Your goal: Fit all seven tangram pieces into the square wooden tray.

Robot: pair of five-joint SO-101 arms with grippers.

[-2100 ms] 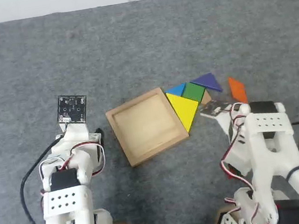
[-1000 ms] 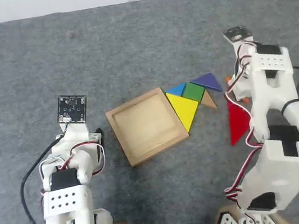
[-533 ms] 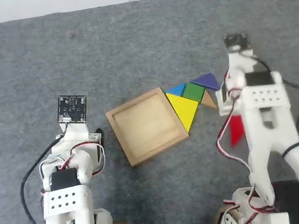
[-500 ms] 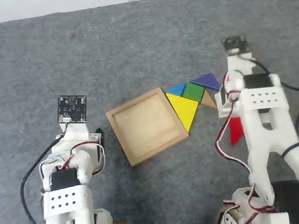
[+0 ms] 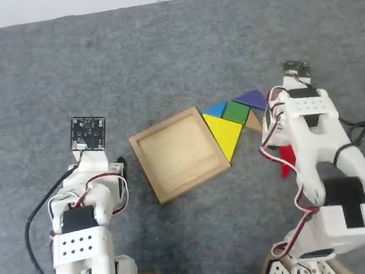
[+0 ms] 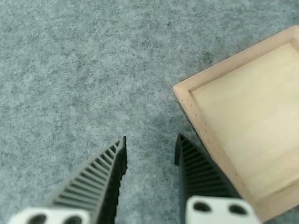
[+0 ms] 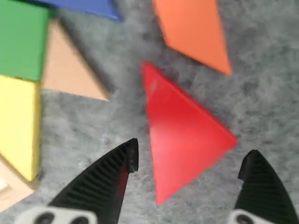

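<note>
The right arm has swung back from its far reach, and the right gripper (image 7: 192,154) now sits low over the red triangle (image 7: 182,130). The left arm hasn't budged. Its left gripper (image 6: 151,140) hangs with jaws apart over the grey carpet (image 5: 155,51), just beside the left corner of the wooden tray (image 5: 195,180).

The right jaws are spread wide, one on each side of the red triangle, gripping nothing. The tray is empty, so all seven pieces are still outside it, on its right.

What worries me is that the red triangle lies flat on fuzzy carpet. If the jaws close too high, I reckon they'll skate over the top, or just shove it sideways. It's also crowded in there. The orange parallelogram (image 7: 194,28) is just beside the red one's far tip, and the plain wood triangle (image 7: 70,70) is near the left jaw. A sloppy close could knock either one, or nudge the yellow triangle (image 5: 224,134), which is touching the tray's right edge.

As for writing, there's none I can read. The left arm carries a small dark circuit board (image 5: 88,132), with no legible markings.
</note>
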